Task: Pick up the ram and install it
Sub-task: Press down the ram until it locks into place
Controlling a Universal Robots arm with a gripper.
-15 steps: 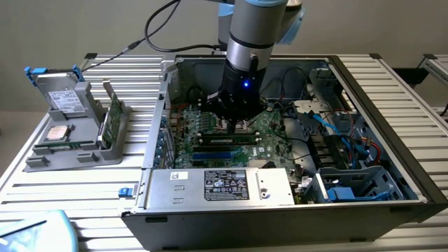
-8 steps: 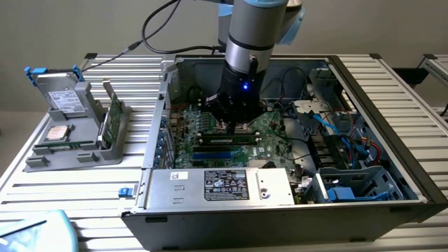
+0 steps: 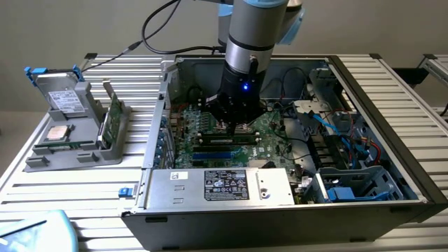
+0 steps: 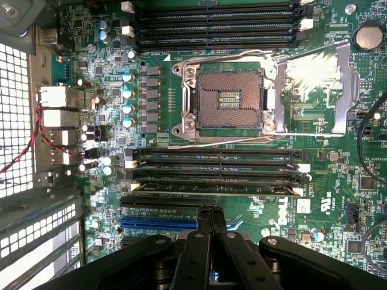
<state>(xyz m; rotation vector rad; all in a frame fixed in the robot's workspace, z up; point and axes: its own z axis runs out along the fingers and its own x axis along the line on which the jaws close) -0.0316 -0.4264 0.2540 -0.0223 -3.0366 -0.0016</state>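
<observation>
The black end effector (image 4: 208,226), fingers pressed together and holding nothing, hovered low inside the open grey computer case (image 3: 392,205) over black motherboard slots (image 4: 214,172) — walls close around. The long green ram stick (image 3: 113,118) stood upright in a motherboard slot inside the case.

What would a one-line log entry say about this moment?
fingers: shut, empty | over: motherboard slots | ram: upright in motherboard slot

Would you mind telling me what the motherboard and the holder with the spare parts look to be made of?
The motherboard looks like glossy green laminate circuit board: it glints under the light and carries soldered parts. The grey holder on the table seems matte moulded plastic, with its even dull grey and rounded edges, though painted metal cannot be ruled out.
</observation>
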